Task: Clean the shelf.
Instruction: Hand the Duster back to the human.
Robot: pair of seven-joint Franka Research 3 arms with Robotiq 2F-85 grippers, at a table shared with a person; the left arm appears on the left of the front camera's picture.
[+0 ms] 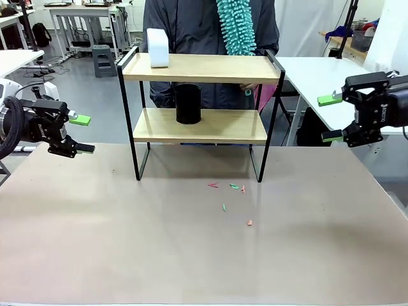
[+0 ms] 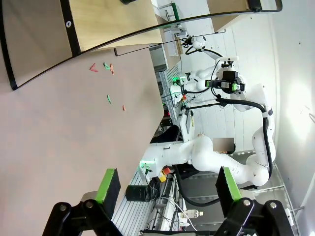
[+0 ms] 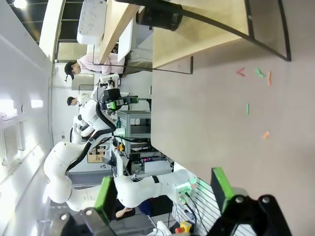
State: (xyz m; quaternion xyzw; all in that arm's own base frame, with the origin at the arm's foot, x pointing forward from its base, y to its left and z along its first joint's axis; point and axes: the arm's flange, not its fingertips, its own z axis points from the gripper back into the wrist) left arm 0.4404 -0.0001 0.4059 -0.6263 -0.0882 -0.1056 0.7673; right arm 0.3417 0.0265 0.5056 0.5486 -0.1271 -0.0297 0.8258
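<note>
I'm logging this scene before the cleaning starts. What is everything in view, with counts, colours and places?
Shelf: one, light wood boards in a black frame, far middle of table.
White box: one, top board, left end.
Black cup: one, lower board.
Scraps: about five, red, green and orange, on the table in front of the shelf.
Table: one, tan.
Duster: one, teal, fluffy, held by the person behind the shelf.
Left gripper: black with green pads, open, at the table's left edge.
Right gripper: same, open, at the right edge.

1 front, 2 wrist views, shared shelf (image 1: 201,125)
</note>
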